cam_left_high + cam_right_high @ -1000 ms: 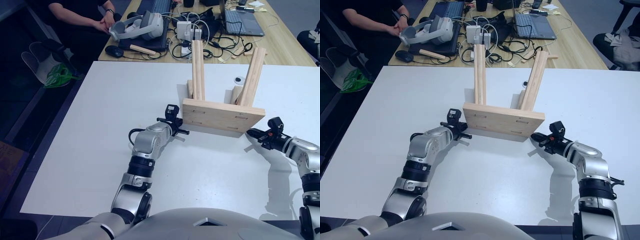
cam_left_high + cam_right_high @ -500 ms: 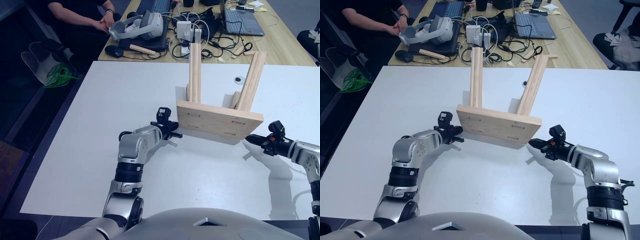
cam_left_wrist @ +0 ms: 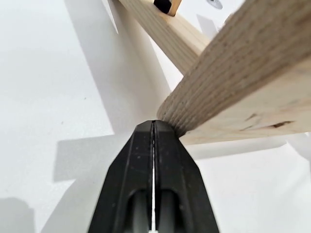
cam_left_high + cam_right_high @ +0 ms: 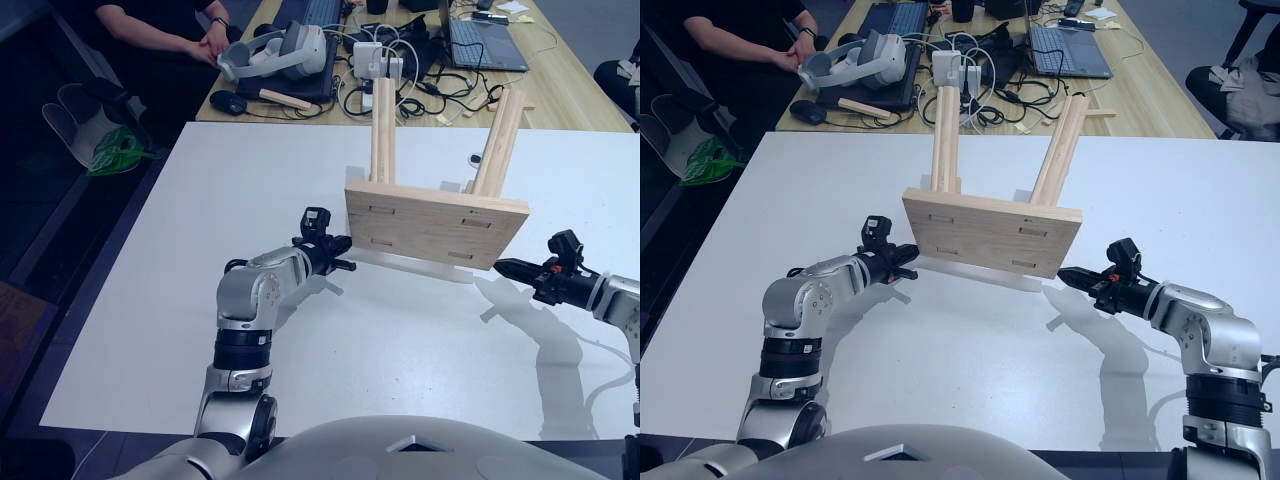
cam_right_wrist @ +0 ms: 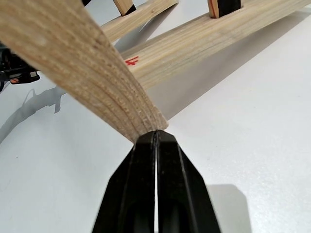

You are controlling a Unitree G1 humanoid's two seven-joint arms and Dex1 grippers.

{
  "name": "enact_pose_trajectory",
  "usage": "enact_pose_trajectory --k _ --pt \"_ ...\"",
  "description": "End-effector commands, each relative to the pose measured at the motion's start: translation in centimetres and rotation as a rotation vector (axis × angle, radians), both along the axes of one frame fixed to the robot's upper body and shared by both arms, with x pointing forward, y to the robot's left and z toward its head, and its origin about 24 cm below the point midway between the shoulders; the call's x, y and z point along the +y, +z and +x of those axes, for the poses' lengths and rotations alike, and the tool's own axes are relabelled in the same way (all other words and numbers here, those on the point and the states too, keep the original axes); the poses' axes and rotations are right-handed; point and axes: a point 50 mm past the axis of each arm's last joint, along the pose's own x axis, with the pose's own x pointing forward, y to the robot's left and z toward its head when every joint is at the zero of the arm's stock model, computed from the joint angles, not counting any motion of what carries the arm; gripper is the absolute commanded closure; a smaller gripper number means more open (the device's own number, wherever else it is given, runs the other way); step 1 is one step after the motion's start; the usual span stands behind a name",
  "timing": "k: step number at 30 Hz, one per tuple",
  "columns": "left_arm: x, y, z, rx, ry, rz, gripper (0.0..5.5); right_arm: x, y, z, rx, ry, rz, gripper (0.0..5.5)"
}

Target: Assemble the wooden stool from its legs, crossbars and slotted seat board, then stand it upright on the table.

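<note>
Bracing seat board [image 4: 435, 228] lengthwise between clenched, empty tips of left gripper [image 4: 343, 262] and right gripper [image 4: 503, 266], legs [image 4: 383, 130] pointing away beyond.

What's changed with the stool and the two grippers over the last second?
The stool's seat board has tipped up, its near edge rising off the table, with the left gripper and right gripper following at its lower corners. Unchanged: both grippers shut, the legs still in the seat.

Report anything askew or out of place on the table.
The stool is tipped, not upright: seat facing the robot, legs pointing away. The left gripper and right gripper, both shut, press against its lower corners.
</note>
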Motion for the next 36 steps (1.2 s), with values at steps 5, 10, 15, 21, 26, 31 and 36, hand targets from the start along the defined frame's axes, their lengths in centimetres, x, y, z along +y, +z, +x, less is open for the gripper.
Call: enact_pose_trajectory --k 5,10,15,21,26,31,36 --pt "-4.0 4.1 -0.4 -0.106 -0.232 -0.279 5.48 3.9 3.3 1.5 -0.158 0.159 0.189 5.5" --pt "-3.9 5.2 -0.4 -0.137 -0.244 -0.314 5.48 4.1 4.0 1.7 -0.179 0.161 0.208 5.5" --pt "-3.6 6.0 -0.5 -0.156 -0.246 -0.336 5.48 4.2 4.6 1.9 -0.197 0.159 0.227 5.5" --pt "-3.0 6.7 -0.6 -0.18 -0.246 -0.356 5.48 4.2 5.4 2.2 -0.219 0.154 0.263 5.5" --pt "-3.0 7.5 -0.4 -0.205 -0.254 -0.382 5.48 4.3 6.0 2.3 -0.238 0.149 0.284 5.5" --pt "-2.7 8.3 -0.2 -0.239 -0.248 -0.411 5.48 4.4 6.6 2.5 -0.258 0.142 0.31 5.5" --pt "-2.6 8.8 -0.1 -0.259 -0.256 -0.436 5.48 4.5 7.2 2.6 -0.274 0.138 0.333 5.5"
